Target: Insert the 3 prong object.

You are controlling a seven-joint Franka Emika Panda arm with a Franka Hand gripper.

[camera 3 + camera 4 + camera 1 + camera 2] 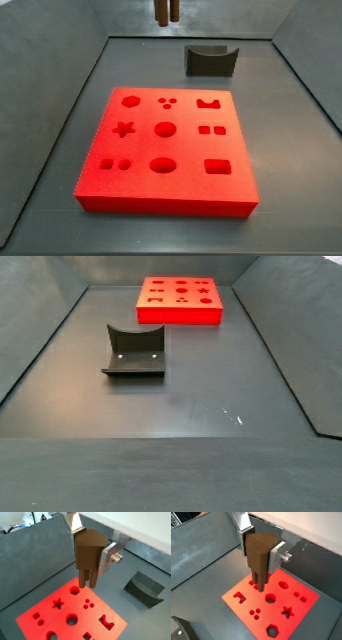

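My gripper [93,543] is shut on the 3 prong object [87,556], a dark brown piece held upright between the silver fingers [110,554], with its prongs pointing down. It also shows in a wrist view [258,557], gripped by the gripper [260,546]. The prongs hang above the red block [90,614] without touching it, over its cutouts near one edge [251,599]. In a side view only the prong tips [164,12] show, at the top edge beyond the red block [167,190]. The other side view shows the block [181,316] but no gripper.
A dark grey curved holder block [209,60] stands on the floor beyond the red block; it shows in the other side view [134,351] and in both wrist views [143,588] [179,629]. Grey walls enclose the dark floor.
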